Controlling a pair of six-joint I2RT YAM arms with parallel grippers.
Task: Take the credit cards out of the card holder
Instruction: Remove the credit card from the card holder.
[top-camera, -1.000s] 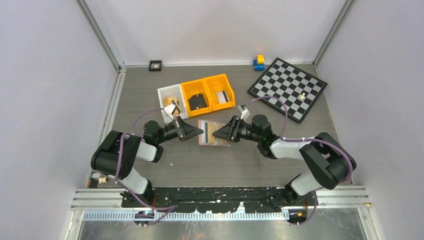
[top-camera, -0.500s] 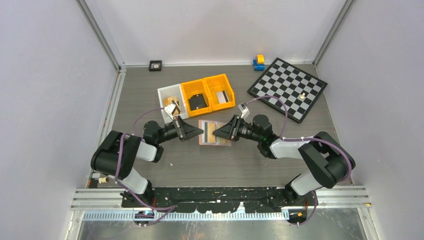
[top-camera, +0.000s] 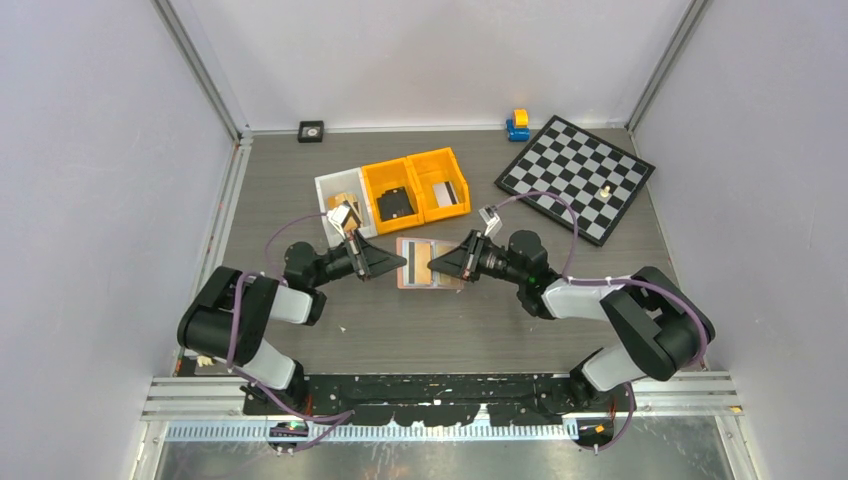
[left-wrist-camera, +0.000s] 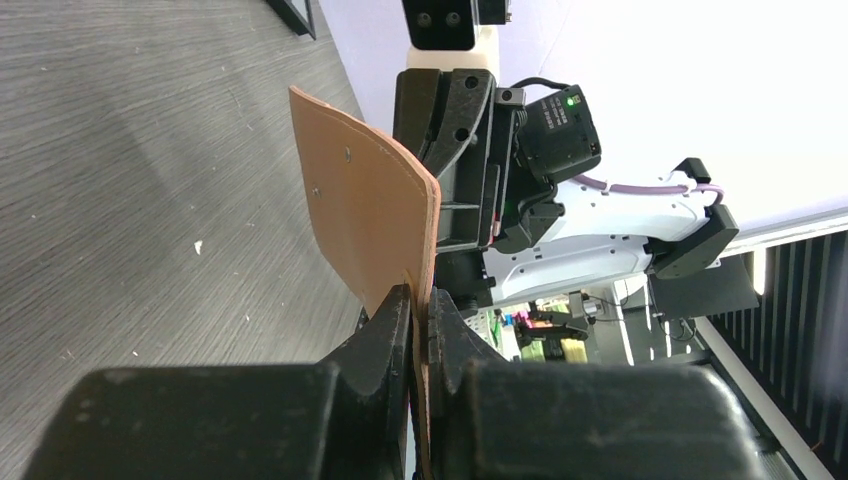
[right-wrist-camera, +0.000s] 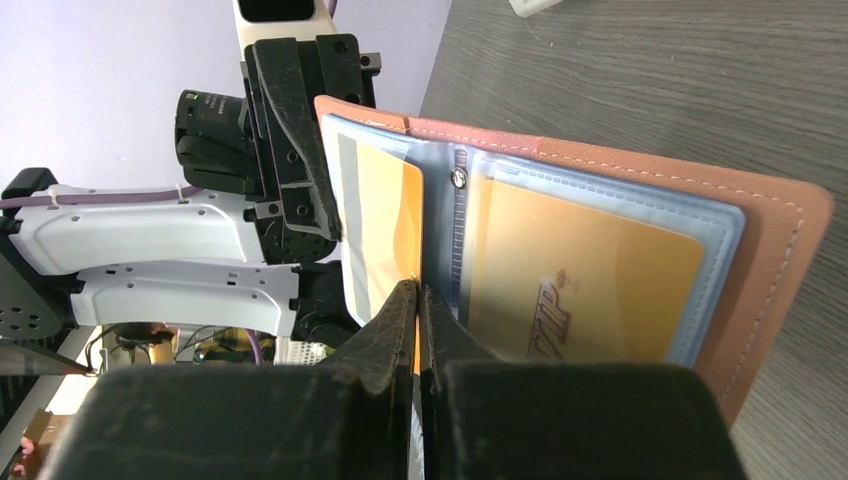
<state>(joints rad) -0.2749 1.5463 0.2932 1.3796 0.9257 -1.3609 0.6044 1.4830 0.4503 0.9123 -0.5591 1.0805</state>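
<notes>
The tan-pink card holder (top-camera: 430, 264) is held open between my two grippers at mid-table. My left gripper (left-wrist-camera: 420, 300) is shut on its left leather flap (left-wrist-camera: 365, 210), holding that flap roughly level. In the right wrist view the card holder (right-wrist-camera: 770, 250) shows its clear pockets. One yellow credit card (right-wrist-camera: 385, 220) sits in the left pocket and another with brown print (right-wrist-camera: 580, 270) in the right pocket. My right gripper (right-wrist-camera: 417, 290) is shut on the near edge of the left credit card, beside the snap. From above, the right gripper (top-camera: 437, 266) faces the left gripper (top-camera: 398, 265).
Behind the card holder stand a white bin (top-camera: 338, 193) and two orange bins (top-camera: 415, 188); one holds a black item (top-camera: 395, 203), the other a card (top-camera: 450, 192). A chessboard (top-camera: 577, 175) lies back right, a blue-yellow toy (top-camera: 517, 124) behind it.
My right gripper has closed from open onto the edge of the left credit card. The left gripper has kept its hold on the flap.
</notes>
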